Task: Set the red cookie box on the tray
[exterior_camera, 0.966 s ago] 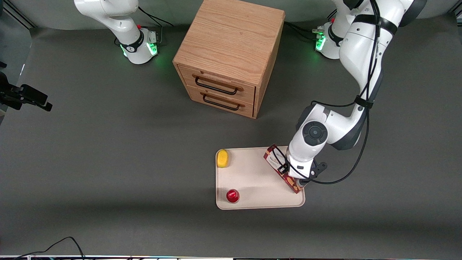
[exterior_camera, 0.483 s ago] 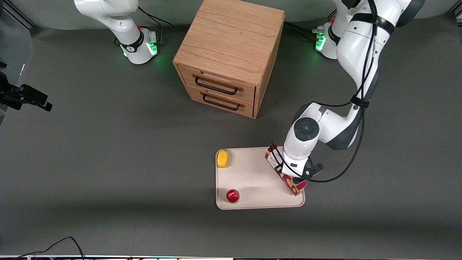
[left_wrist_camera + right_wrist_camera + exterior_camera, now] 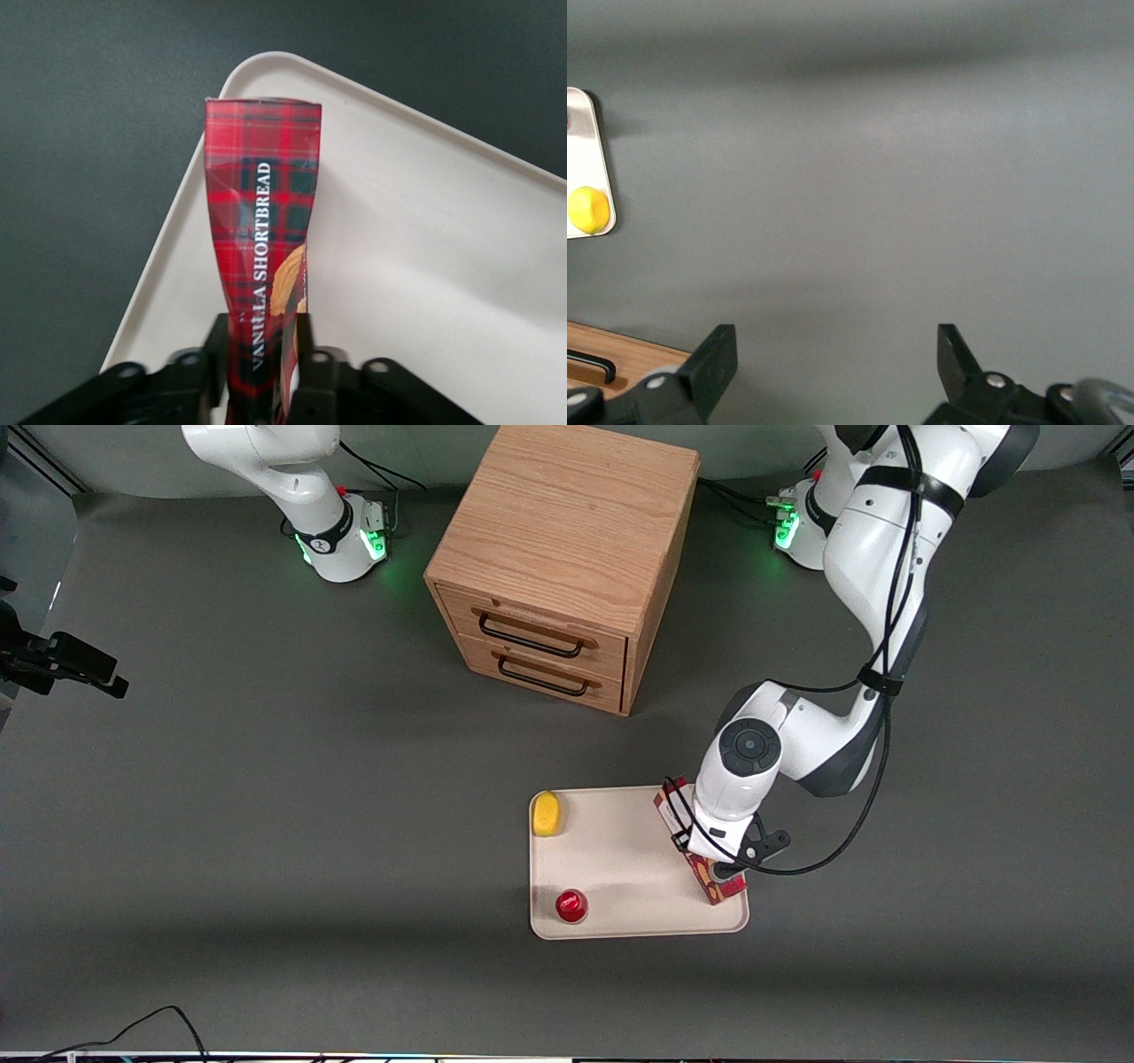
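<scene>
Now the gripper is down at the tray, its jaws clamped on the narrow sides of the red cookie box. That box lies along the tray edge nearest the working arm's end of the surface, over the tray's rim there. Also on the tray, well apart from the box, are a yellow lemon and a small red cup.

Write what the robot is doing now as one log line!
pincer shut on long red cardboard cookie box | box over flat cream-white tray
</scene>
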Tool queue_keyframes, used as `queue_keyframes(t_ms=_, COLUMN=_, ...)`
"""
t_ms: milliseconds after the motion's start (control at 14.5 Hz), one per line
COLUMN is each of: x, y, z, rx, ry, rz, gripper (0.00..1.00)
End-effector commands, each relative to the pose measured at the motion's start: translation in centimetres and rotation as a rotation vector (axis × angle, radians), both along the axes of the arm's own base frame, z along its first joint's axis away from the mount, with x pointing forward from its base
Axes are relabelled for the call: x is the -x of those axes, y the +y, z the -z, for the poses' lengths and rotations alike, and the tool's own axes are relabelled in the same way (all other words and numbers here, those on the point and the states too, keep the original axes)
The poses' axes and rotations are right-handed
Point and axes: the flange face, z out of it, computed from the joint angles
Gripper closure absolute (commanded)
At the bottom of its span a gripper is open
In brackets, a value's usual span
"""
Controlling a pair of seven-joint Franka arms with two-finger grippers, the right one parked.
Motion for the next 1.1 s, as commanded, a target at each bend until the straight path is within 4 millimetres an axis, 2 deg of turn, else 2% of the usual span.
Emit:
queue_keyframes(t_ms=0, x=-0.8, y=-0.7, z=-2.1, rx=-0.014, ry=0.031, rz=0.001, gripper=0.00)
queue_keyframes(t_ms=207, x=-0.7, y=-0.9, z=-7.4, rx=-0.032, ry=0.149, rz=0.013, gripper=0.00)
queue_keyframes(t_ms=276, x=-0.6, y=-0.5, z=-10.3, rx=-0.010, ry=0.181, rz=0.031, gripper=0.00)
queue_keyframes(t_ms=345, x=-0.2, y=0.6, z=-12.8, rx=-0.002, ry=0.228, rz=0.060, gripper=0.00)
queue_keyframes(t_ms=552, x=2.2, y=5.8, z=-21.6, rx=-0.029, ry=0.289, rz=0.215, gripper=0.00)
queue_keyframes(t_ms=621, x=3.2, y=7.9, z=-24.0, rx=-0.026, ry=0.299, rz=0.239, gripper=0.00)
queue_keyframes(t_ms=759, x=5.4, y=13.7, z=-27.6, rx=-0.018, ry=0.311, rz=0.308, gripper=0.00)
queue_keyframes(t_ms=897, x=7.7, y=20.6, z=-29.6, rx=-0.025, ry=0.292, rz=0.406, gripper=0.00)
queue_keyframes(t_ms=1034, x=9.3, y=26.0, z=-30.4, rx=-0.036, ry=0.271, rz=0.481, gripper=0.00)
